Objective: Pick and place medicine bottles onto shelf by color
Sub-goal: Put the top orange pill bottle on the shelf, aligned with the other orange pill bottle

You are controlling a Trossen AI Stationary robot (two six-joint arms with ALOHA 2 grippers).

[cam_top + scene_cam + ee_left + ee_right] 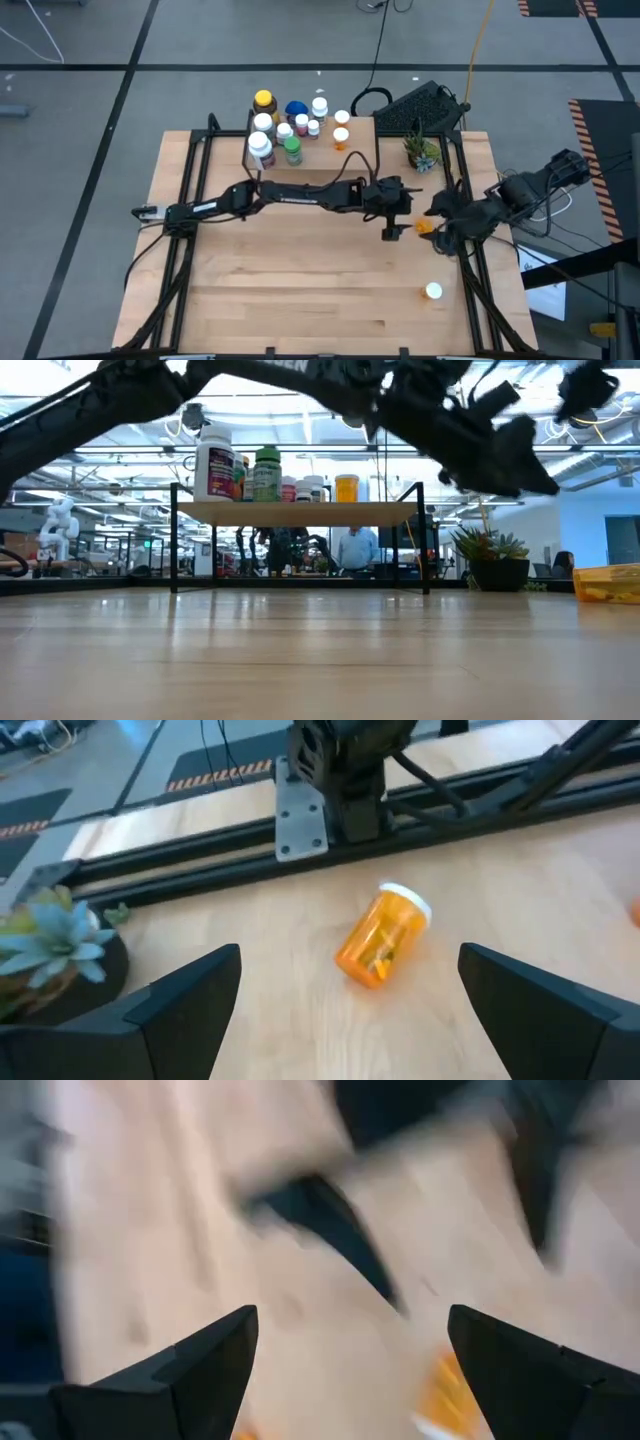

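One orange medicine bottle (pixel 380 940) with a white cap lies on its side on the table, right of centre (pixel 425 226). My left gripper (pixel 392 225) is open just to its left, and its fingers (pixel 180 1000) stand wide of the bottle without touching it. My right gripper (pixel 443 228) is open close to the bottle's right; its wrist view is blurred. The shelf (pixel 310 150) at the far centre carries several bottles (pixel 265 472) standing upright. Another orange bottle (pixel 433 291) stands on the table near the right front.
A small potted plant (pixel 422 152) stands right of the shelf, close behind both grippers. Dark frame rails (pixel 200 860) run along the table's right side. A black keyboard (pixel 420 108) lies behind the table. Bare tabletop (pixel 300 290) spreads toward the near edge.
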